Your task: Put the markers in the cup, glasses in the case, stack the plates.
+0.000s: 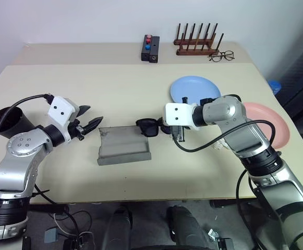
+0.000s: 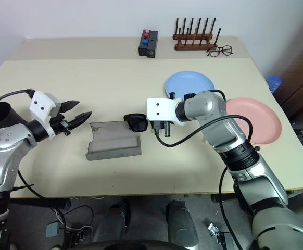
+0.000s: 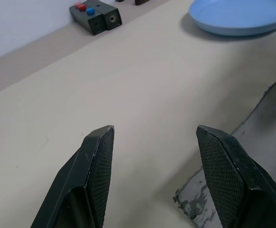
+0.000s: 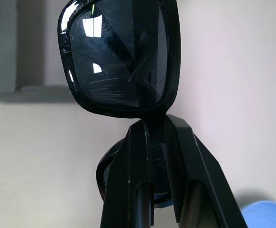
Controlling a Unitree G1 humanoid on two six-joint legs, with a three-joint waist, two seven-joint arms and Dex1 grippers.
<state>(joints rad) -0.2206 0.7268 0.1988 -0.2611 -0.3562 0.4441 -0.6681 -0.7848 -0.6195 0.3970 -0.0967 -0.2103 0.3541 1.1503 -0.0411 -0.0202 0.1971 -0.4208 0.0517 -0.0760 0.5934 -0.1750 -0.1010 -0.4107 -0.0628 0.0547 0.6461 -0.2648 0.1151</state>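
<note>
Sunglasses [image 1: 149,126]: clamped in closed right claw [image 1: 168,128], held above case [image 1: 124,146] edge for lowering into its open tray; left claw [image 1: 89,122] empty, jaws apart, beside case's lid, hovering above tabletop [image 1: 141,83].

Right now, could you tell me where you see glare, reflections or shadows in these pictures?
Right wrist view: the sunglasses, clamped in the right gripper, mirror bright window-like patches on the lens, with fine scratches showing. Left eye view: lighting is soft and even; the blue plate and case cast only faint shadows. Left wrist view: a soft shadow lies under the blue plate's rim, with no glare on the open left gripper.
</note>
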